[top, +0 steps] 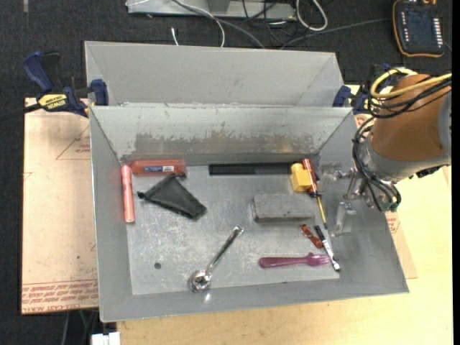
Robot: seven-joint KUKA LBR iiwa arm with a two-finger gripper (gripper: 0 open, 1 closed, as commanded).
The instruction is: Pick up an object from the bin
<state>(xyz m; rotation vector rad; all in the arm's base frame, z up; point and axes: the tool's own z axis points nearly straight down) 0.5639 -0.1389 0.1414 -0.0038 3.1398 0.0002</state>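
My gripper (342, 213) hangs over the bin's right side, close to the right wall. Just to its left lies a red-handled tool (302, 177) with a thin shaft running down toward the gripper. Below that sits a small red piece (312, 233), and a thin white-tipped stick (330, 254) lies near the gripper's lower end. A grey rectangular block (277, 208) rests left of the gripper. A purple spoon-like utensil (294, 261) lies along the front right of the bin floor.
A metal spoon (215, 261) lies at the front centre. A black folded wedge (173, 197), a pink stick (128, 192) and a red flat box (154, 167) lie at the left. A black bar (248, 169) runs along the back wall.
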